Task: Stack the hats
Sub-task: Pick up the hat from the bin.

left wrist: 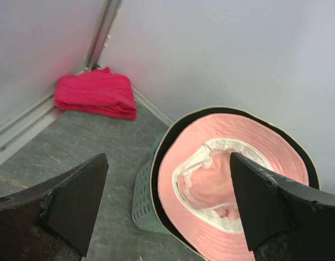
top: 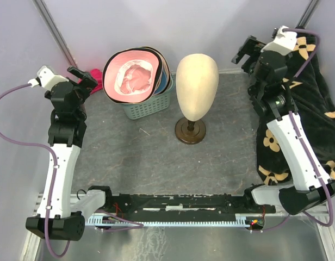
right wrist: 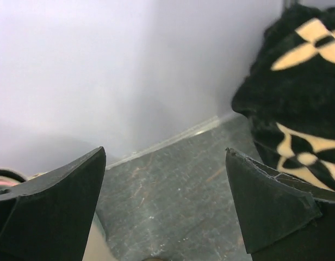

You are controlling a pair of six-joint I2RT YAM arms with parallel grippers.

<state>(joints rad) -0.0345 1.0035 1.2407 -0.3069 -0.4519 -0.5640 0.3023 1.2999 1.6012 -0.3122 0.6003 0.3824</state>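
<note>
The hats [top: 132, 76] sat nested in a basket [top: 150, 106] at the back left of the bench [top: 222, 152], pink uppermost. Left pincer [top: 85, 79] and right pincer [top: 244, 51] hung released, grasping nothing.

Pink hat [top: 132, 76]: soft matt cloth, white lining w/ slight sheen. Basket [top: 151, 106]: perforated matt plastic. Head form [top: 197, 81] smooth, matt; its base [top: 190, 132] glossy dark wood. Table top [top: 227, 163] matt, mottled grey. Black cloth [top: 320, 92] fuzzy, plush; magenta cloth [left wrist: 97, 93] soft.

Pale enclosure around a grey table
Plain whitish walls [top: 211, 22] close three sides of the dark, mottled grey table [top: 156, 163]; slim metal posts [top: 54, 30] rise at both far corners. Light is soft and even.
</note>
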